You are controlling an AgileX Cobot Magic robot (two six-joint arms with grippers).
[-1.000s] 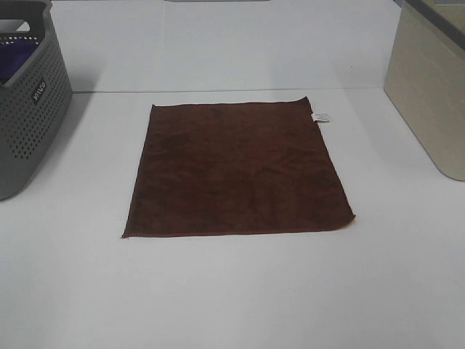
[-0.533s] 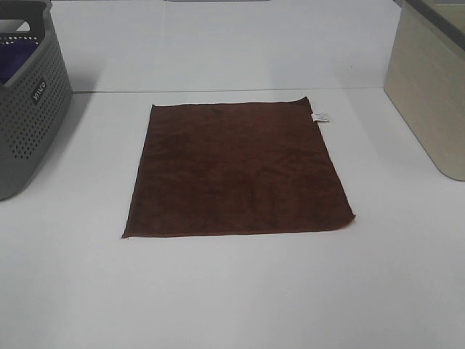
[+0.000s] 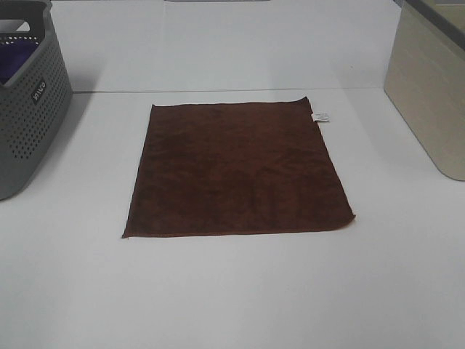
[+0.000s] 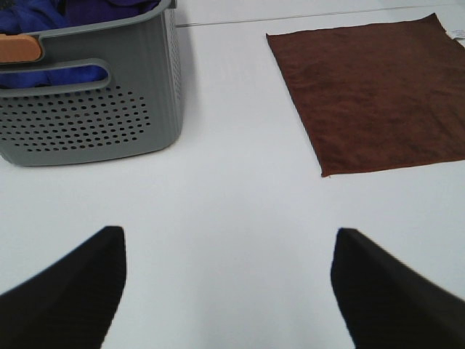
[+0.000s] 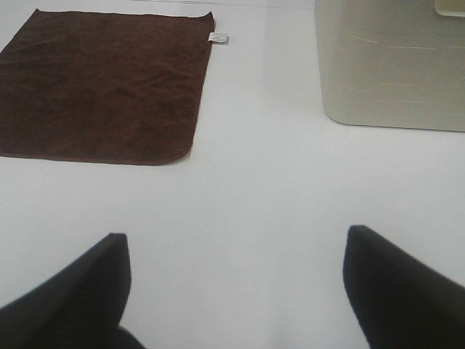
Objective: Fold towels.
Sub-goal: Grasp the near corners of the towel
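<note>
A dark brown towel lies flat and unfolded on the white table, with a small white tag at its far right corner. It also shows in the left wrist view and the right wrist view. Neither gripper shows in the exterior high view. My left gripper is open and empty over bare table, well short of the towel's near left corner. My right gripper is open and empty over bare table, short of the towel's near right corner.
A grey perforated basket holding blue and purple cloth stands at the left. A beige bin stands at the right, also in the right wrist view.
</note>
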